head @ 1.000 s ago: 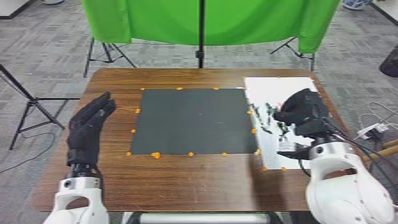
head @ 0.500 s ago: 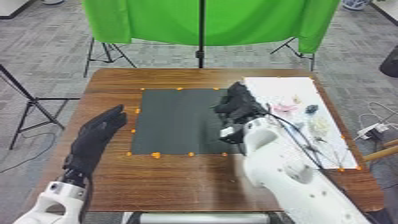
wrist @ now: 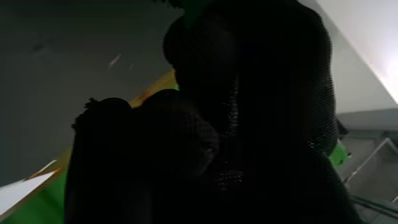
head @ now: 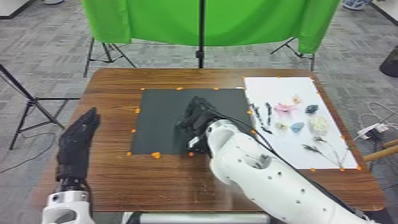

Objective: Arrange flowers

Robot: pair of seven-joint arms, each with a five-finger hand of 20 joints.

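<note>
Dark mat [head: 158,125] beneath the right robot hand [head: 201,118]

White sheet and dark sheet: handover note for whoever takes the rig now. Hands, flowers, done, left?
Left hand: open, fingers straight, left of the dark sheet.
Right hand: over the dark sheet; can't tell whether it holds a sprig.
Flowers: pink flower, dark flower, blue flower, cream flower, dark sprigs and thin stems, all on the white sheet.
Done: no placement confirmed; the right hand hides part of the dark sheet.
Left: probably moving the remaining pieces onto the dark sheet.
</note>
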